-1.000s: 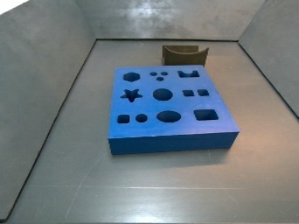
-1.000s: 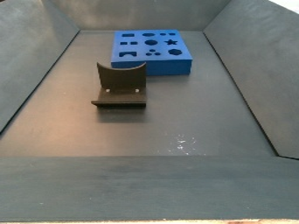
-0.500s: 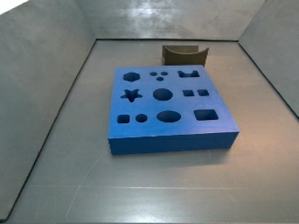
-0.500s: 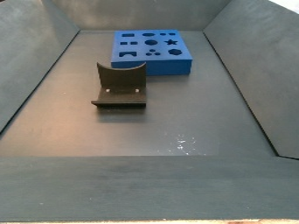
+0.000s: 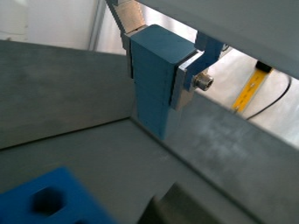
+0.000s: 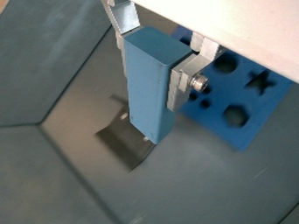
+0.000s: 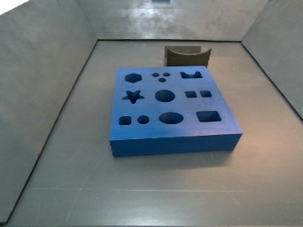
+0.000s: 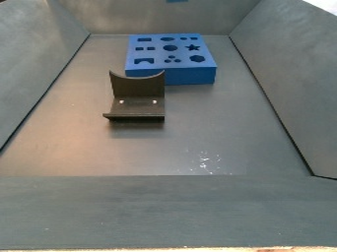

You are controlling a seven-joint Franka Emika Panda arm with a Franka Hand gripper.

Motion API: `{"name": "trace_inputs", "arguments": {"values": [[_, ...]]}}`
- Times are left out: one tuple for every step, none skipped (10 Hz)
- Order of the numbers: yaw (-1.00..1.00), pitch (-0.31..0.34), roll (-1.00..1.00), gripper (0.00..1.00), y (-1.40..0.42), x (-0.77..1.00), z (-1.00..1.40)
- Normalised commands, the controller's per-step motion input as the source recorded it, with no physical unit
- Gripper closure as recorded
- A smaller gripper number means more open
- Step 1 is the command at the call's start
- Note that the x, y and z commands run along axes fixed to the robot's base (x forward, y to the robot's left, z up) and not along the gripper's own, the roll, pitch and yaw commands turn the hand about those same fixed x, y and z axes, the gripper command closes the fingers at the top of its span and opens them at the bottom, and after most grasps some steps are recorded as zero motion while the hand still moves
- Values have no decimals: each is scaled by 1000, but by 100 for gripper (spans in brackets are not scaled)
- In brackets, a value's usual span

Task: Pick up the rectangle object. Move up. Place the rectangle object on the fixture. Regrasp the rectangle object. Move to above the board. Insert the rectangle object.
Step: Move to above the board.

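In both wrist views my gripper (image 5: 156, 70) (image 6: 152, 66) is shut on the rectangle object (image 5: 152, 87) (image 6: 147, 92). This is a smooth blue-grey block hanging lengthwise below the silver fingers (image 5: 187, 80) (image 6: 179, 86). The bright blue board (image 7: 172, 108) (image 8: 171, 57) (image 6: 239, 101) lies flat with its cut-out holes showing. The dark brown fixture (image 7: 187, 55) (image 8: 134, 95) stands on the floor beside it. In a wrist view the fixture (image 6: 122, 144) lies under the block's lower end, well apart from it. The gripper is out of frame in both side views.
Grey sloping walls (image 7: 48, 97) (image 8: 39, 89) enclose the floor on all sides. A black cable (image 5: 247, 87) runs outside the wall. A corner of the board (image 5: 47, 197) shows far below the block.
A small blue shape has come into the top edge of both side views. Board and fixture have not moved.
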Motion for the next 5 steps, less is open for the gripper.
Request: {"name": "trace_inputs", "arguments": {"values": [[-50, -25, -1000, 100, -1000, -183, -445], [-49, -21, -1000, 100, -1000, -175, -448], [-46, -17, -1000, 100, -1000, -169, -456], [-44, -14, -1000, 100, -1000, -166, -454], [-37, -11, -1000, 100, -601, -92, -279]]}}
